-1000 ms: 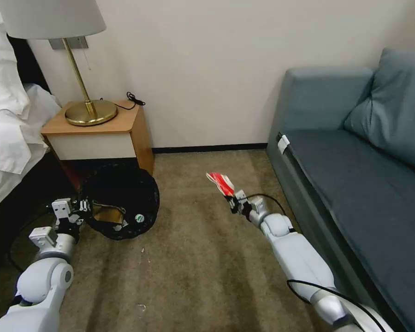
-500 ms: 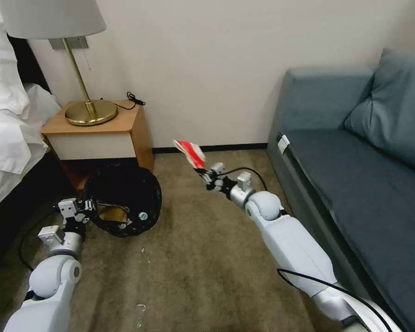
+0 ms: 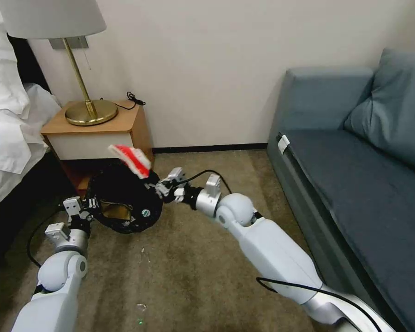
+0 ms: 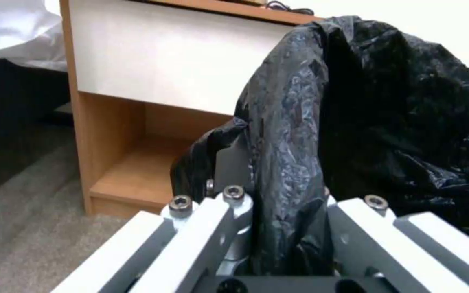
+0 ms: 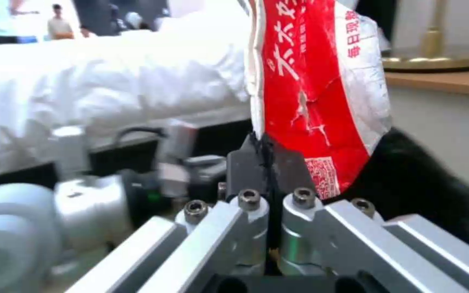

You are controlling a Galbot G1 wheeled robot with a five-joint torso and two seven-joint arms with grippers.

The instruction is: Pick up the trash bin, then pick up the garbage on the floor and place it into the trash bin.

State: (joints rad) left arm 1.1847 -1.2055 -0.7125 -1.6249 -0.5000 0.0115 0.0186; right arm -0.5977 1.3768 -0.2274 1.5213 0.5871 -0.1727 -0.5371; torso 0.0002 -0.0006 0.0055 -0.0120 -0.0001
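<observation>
The trash bin [image 3: 124, 186], lined with a crinkly black bag, hangs tilted just above the carpet in front of the nightstand. My left gripper [image 3: 86, 204] is shut on its near-left rim; the left wrist view shows the black bag [image 4: 294, 134] pinched between the fingers. Inside the bin lie a brown paper wrapper [image 3: 115, 210] and something small, round, green and white. My right gripper [image 3: 160, 187] is shut on a red-and-white packet [image 3: 131, 160], a piece of the garbage, held upright over the bin's right rim. In the right wrist view, the packet [image 5: 316, 101] stands up out of the shut gripper [image 5: 267, 152].
A wooden nightstand [image 3: 99, 133] with a brass lamp [image 3: 85, 110] stands right behind the bin, and a bed with white linen [image 3: 7, 133] is at the left. A blue-grey sofa [image 3: 355, 175] fills the right side. Small scraps [image 3: 140, 306] lie on the brown carpet.
My right arm has swung left with the packet, from mid-carpet to over the bin's right rim. The left arm and the bin have shifted slightly.
</observation>
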